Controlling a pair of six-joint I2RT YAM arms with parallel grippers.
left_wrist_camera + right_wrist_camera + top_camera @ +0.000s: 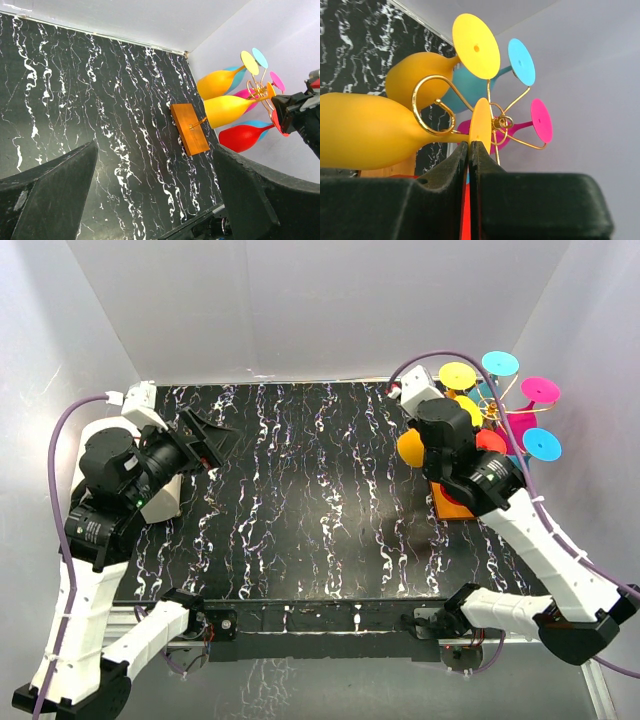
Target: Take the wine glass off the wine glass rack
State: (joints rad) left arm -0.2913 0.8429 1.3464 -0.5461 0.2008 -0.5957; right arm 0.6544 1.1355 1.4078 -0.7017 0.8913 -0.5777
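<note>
**Right wrist:** The right end effector (469, 146) is pressed almost together on a thin yellow edge, the foot of a yellow glass (466, 215), which is pinched between the black fingers (395, 210). Just past the fingertips hangs that yellow glass (365, 132), bowl to the left, with its foot at a curled gold hook of the rack (503, 121). A second yellow glass (476, 46), a blue glass (521, 61) and a pink glass (541, 120) fan out from the same wire top, their feet turned outward against the pale wall.

**Left wrist:** The left end effector (155, 150) is spread wide with nothing between its fingers. It hangs over the black marbled worktop (75, 90), well apart from the rack. The rack's orange base lies flat on the worktop near the far right corner, close to the wall. The glasses cluster bowl-down around the gold stem. A yellow glass is the one nearest the right end effector, whose fingers meet its foot — whether that foot sits in a hook cannot be told.

**Top:** The rack stands at the worktop's far right corner, with the right arm reaching over it. Yellow, blue and pink feet ring its top. The left arm is at the left side, its end effector pointing toward the middle of the worktop.
</note>
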